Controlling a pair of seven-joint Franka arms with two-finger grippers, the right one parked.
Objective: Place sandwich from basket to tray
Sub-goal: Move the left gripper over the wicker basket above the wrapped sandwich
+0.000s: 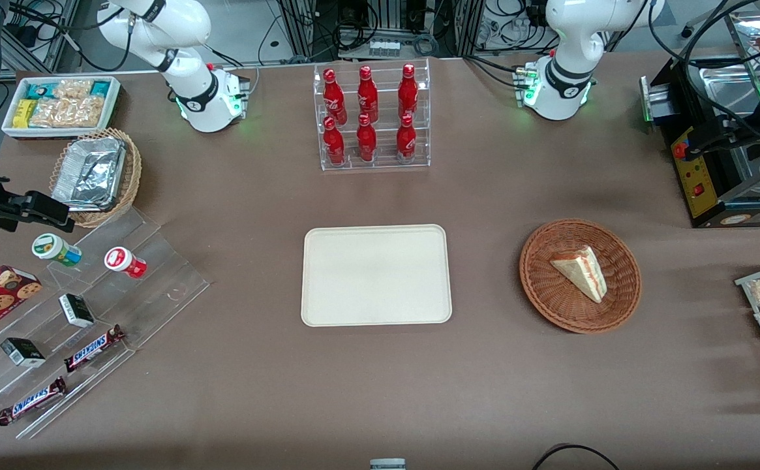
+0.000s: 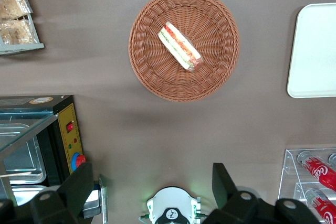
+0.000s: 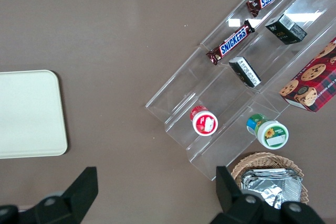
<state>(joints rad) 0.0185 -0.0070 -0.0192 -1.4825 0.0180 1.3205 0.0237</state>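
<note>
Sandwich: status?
Gripper open, high above basket. Sandwich in basket, untouched. Tray bare. Nothing in the way.

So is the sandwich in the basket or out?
In: the sandwich lies inside the basket; the open gripper hovers high above.

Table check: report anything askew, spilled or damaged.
Nothing stands out. The sandwich lies intact in the basket, the tray sits bare and square, and the gripper hangs open high above.

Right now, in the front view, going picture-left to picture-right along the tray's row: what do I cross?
Acrylic snack steps → tray → basket holding the sandwich → wire snack rack. Gripper open, high above the table by the basket.
</note>
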